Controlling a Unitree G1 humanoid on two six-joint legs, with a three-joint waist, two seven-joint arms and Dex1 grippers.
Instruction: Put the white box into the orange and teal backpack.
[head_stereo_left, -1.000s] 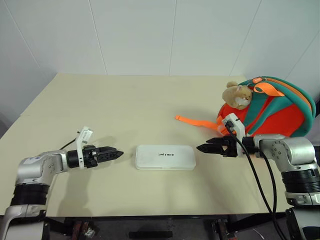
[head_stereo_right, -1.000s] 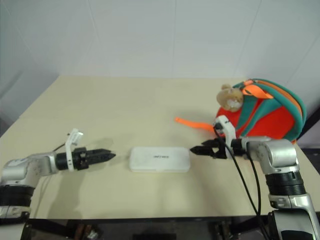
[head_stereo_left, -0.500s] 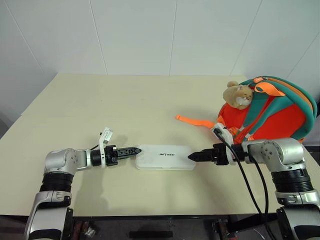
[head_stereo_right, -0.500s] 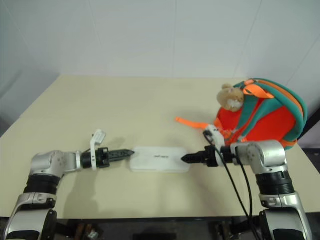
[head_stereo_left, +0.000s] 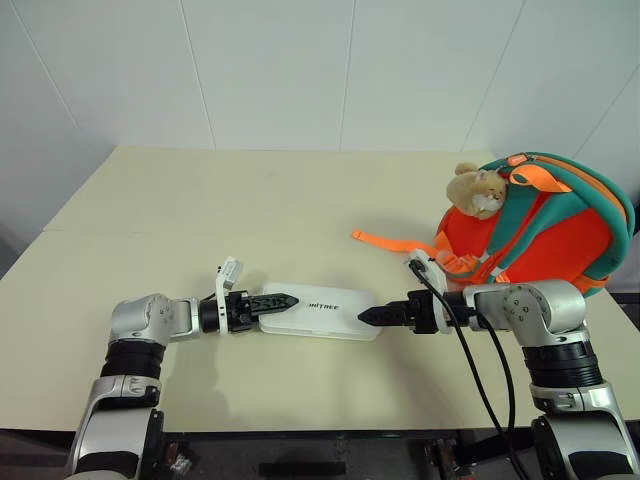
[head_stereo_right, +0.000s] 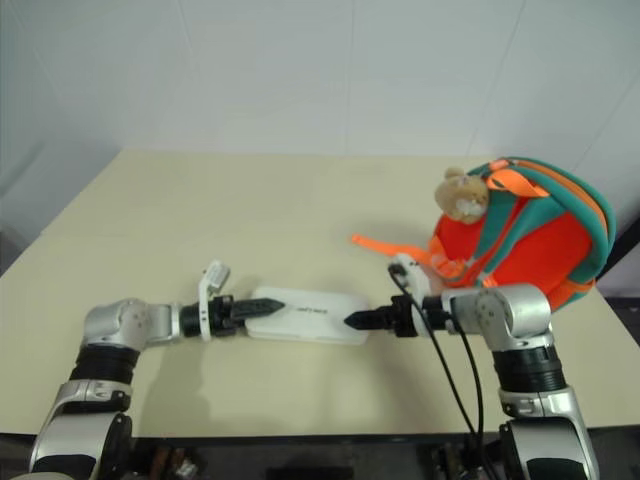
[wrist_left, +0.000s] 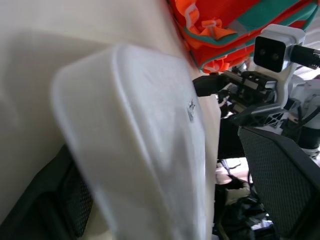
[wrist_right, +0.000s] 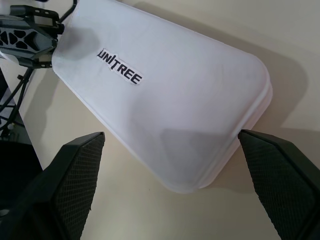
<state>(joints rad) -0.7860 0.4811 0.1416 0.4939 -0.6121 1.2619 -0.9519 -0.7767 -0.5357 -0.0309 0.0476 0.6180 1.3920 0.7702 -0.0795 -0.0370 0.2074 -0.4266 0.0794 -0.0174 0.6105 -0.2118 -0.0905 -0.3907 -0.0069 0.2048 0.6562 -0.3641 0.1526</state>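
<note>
The white box (head_stereo_left: 322, 311) lies flat on the table near its front edge, dark lettering up. My left gripper (head_stereo_left: 278, 300) is open at the box's left end, which sits between its fingers (wrist_left: 280, 185). At the right end my right gripper (head_stereo_left: 368, 317) is open too. In the right wrist view its fingers (wrist_right: 75, 185) stand on either side of that end with gaps to the box (wrist_right: 170, 100). The orange and teal backpack (head_stereo_left: 545, 235) sits at the table's right edge, behind my right arm, with a tan plush bear (head_stereo_left: 474, 190) on it.
An orange webbing strap (head_stereo_left: 385, 241) trails from the backpack across the beige table (head_stereo_left: 250, 210) toward the middle, just behind my right gripper. White walls stand behind the table.
Both grippers have moved inward, the left one rightward and the right one leftward, from clear of the box to straddling its two ends. The box has shifted a little to the left and turned slightly.
</note>
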